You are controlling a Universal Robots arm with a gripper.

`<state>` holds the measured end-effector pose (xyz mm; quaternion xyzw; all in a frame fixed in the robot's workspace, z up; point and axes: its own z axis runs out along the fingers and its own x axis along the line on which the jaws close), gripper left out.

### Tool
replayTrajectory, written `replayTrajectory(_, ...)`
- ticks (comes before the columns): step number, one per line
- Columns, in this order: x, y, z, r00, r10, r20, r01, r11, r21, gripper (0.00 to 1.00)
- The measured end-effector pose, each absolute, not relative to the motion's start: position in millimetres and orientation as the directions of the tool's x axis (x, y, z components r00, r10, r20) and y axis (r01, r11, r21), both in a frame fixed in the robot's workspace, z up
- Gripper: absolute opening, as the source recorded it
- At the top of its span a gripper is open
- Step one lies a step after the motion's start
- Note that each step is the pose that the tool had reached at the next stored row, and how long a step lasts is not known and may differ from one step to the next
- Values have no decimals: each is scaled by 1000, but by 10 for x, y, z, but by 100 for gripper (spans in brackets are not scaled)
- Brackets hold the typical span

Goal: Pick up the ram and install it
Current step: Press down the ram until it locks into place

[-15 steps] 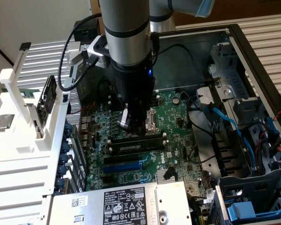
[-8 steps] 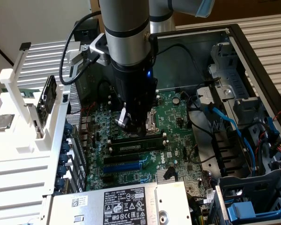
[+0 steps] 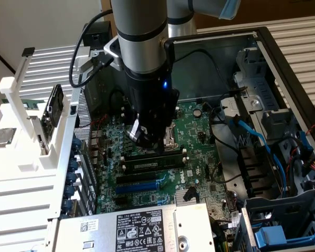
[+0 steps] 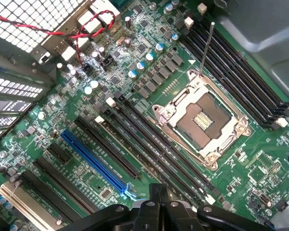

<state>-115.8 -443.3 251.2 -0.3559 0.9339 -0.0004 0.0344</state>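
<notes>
PC case (image 3: 262, 47) is lying open w/ motherboard (image 3: 199, 136) inside. Ram (image 3: 149, 164) is sitting in a slot near the board's middle, just beside the blue slot (image 3: 139, 186). Wrist view is showing the empty CPU socket (image 4: 202, 118) & blue slot, ram not discernible. Gripper (image 3: 147, 137) is hovering above the ram; fingers pressed together, holding nothing.

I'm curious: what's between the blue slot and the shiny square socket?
In the wrist view, long black slots lie between the blue slot and the socket.
</notes>
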Motion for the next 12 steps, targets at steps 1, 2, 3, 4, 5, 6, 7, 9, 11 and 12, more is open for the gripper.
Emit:
replayTrajectory(1,-1157,-4433,2512,-755,-653,-64,-653,757,-25,10)
replayTrajectory(2,-1157,-4433,2512,-764,-643,-64,-642,766,-25,10)
replayTrajectory(3,-1157,-4433,2512,-773,-631,-64,-630,776,-25,10)
replayTrajectory(4,-1157,-4433,2512,-783,-619,-64,-619,785,-25,10)
replayTrajectory(5,-1157,-4433,2512,-793,-606,-64,-606,795,-25,10)
replayTrajectory(6,-1157,-4433,2512,-810,-583,-64,-582,812,-25,10)
replayTrajectory(7,-1157,-4433,2512,-819,-570,-64,-570,821,-25,10)
replayTrajectory(9,-1157,-4433,2512,-836,-545,-64,-545,838,-25,10)
replayTrajectory(11,-1157,-4433,2512,-852,-519,-64,-519,855,-25,10)
replayTrajectory(12,-1157,-4433,2512,-860,-506,-64,-506,862,-25,10)
